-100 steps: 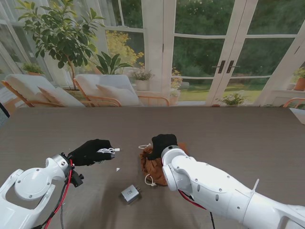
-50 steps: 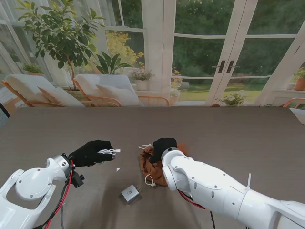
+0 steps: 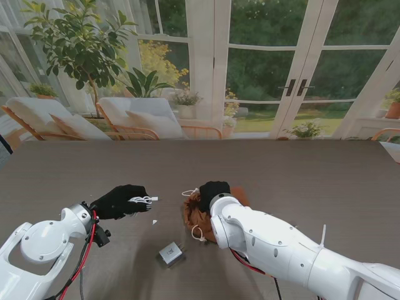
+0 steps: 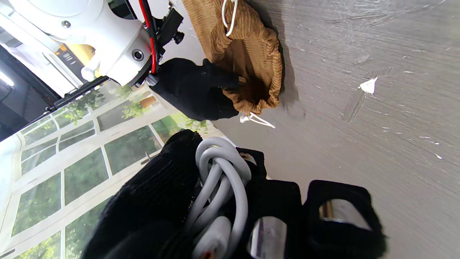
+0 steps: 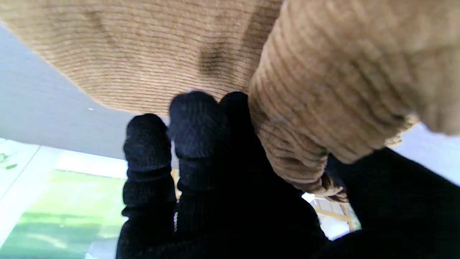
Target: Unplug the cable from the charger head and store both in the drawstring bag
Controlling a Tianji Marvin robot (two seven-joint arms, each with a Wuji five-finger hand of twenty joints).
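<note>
Corduroy bag rim pinched — table beyond holds a white scrap.

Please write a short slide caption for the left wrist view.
Left hand holds the coiled cable while the right hand grips the drawstring bag.

We count one brown corduroy drawstring bag, one coiled white cable and one silver charger head on our single grey table. We have two black-gloved hands: our left hand and our right hand. One small white scrap lies on the table. The bag shows two white drawstring loops, as far as we can make out.
</note>
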